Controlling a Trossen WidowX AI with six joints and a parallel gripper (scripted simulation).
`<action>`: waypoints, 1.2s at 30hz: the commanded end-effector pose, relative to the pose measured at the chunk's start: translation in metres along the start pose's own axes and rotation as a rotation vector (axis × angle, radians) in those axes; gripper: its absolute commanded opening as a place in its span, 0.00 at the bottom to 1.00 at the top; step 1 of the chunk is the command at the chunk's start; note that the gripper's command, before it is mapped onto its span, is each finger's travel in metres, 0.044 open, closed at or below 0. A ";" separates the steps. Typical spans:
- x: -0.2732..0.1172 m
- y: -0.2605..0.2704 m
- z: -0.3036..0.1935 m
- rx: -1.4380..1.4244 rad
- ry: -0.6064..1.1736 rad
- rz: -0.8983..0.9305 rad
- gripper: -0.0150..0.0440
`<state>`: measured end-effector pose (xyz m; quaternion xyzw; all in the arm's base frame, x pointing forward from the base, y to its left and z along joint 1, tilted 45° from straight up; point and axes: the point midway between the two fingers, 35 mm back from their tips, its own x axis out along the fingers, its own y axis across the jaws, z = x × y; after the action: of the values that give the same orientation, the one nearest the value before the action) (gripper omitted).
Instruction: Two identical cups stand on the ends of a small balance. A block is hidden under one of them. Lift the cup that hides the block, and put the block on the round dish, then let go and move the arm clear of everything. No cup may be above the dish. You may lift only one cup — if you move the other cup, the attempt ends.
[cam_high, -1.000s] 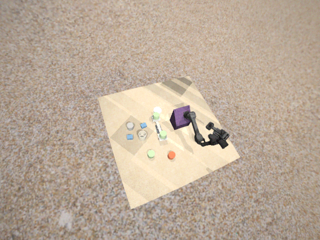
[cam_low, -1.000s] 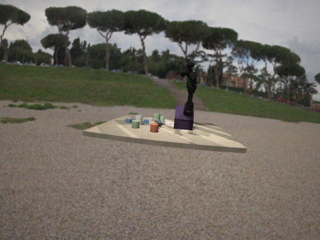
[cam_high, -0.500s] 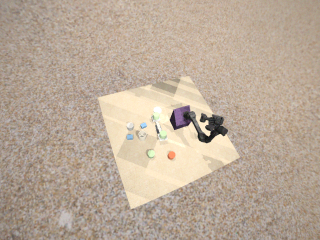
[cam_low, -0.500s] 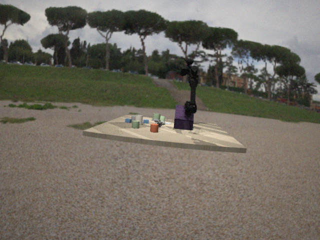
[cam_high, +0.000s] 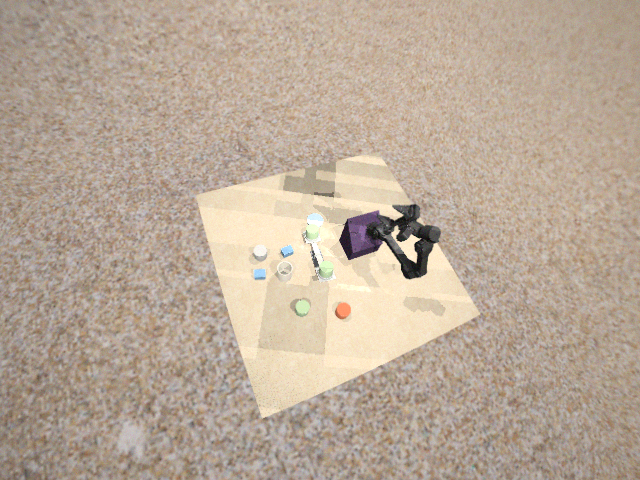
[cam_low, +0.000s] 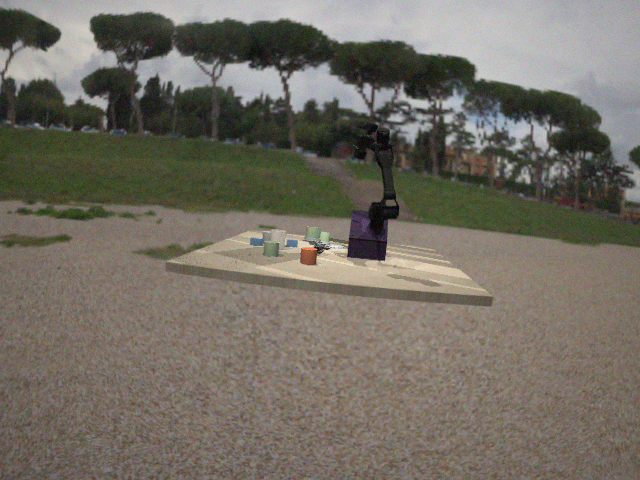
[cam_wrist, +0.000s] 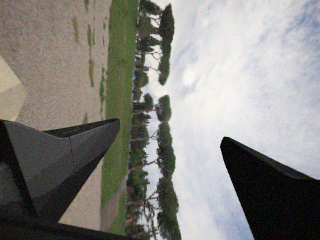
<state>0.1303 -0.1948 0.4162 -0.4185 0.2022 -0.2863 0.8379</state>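
Arm (cam_low: 385, 170) raised high and folded, end effector (cam_low: 366, 140) fully open, holding nothing

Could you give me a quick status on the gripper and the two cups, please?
Gripper open, empty, raised high above purple base. Both green cups on the balance, untouched. Nothing near the gripper.

Gravel ground (cam_low: 310, 387), grassy slope (cam_low: 155, 170), pine trees (cam_low: 289, 51), overcast sky (cam_low: 516, 36).

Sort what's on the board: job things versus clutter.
Job: two green cups on the balance, far and near; balance; round dish; open tool.
Clutter: loose green cup, orange cup, two pale cups, two blue blocks.
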 end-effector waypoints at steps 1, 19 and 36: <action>0.014 0.021 -0.012 0.083 -0.005 0.084 1.00; 0.055 0.144 -0.063 0.514 0.055 0.509 1.00; 0.043 0.266 -0.085 0.899 0.215 0.902 1.00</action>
<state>0.1949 -0.1546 0.1608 0.0929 0.2931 -0.0214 0.9513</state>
